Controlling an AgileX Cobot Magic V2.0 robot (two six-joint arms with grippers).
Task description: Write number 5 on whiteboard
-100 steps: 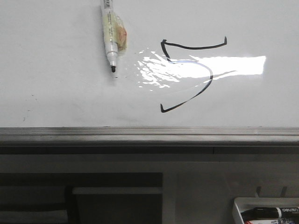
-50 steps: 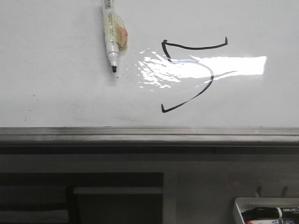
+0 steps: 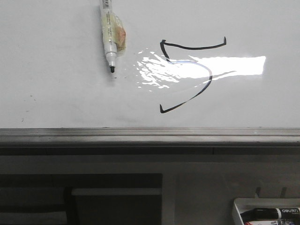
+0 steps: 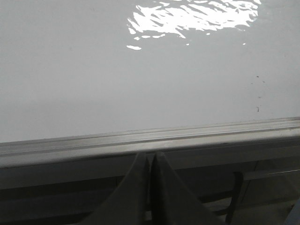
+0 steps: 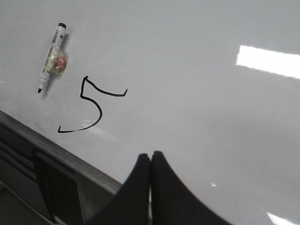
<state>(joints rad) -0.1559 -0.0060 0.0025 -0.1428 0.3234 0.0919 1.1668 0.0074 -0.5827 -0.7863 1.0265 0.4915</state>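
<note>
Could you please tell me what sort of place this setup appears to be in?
Probably an office or lab test bench: a large glossy white whiteboard with a grey metal frame, a loose uncapped white marker pen on it, and a small white tray of spare markers.

This looks like an office, classroom or lab workspace set up around writing gear, though which of these cannot be told. A large glossy whiteboard (image 3: pixel 61 93) with a grey metal frame edge (image 3: pixel 150 136) fills most of the front view, and a long ceiling light reflects off it (image 3: pixel 229 65). A marker pen (image 3: pixel 110 42) lies on the board, beside a hand-drawn number 5 (image 3: pixel 187 75). Below the frame, a small white tray (image 3: pixel 239 208) holds more markers. Dark furniture shapes (image 3: pixel 84 197) show underneath, too dim to identify.
</note>
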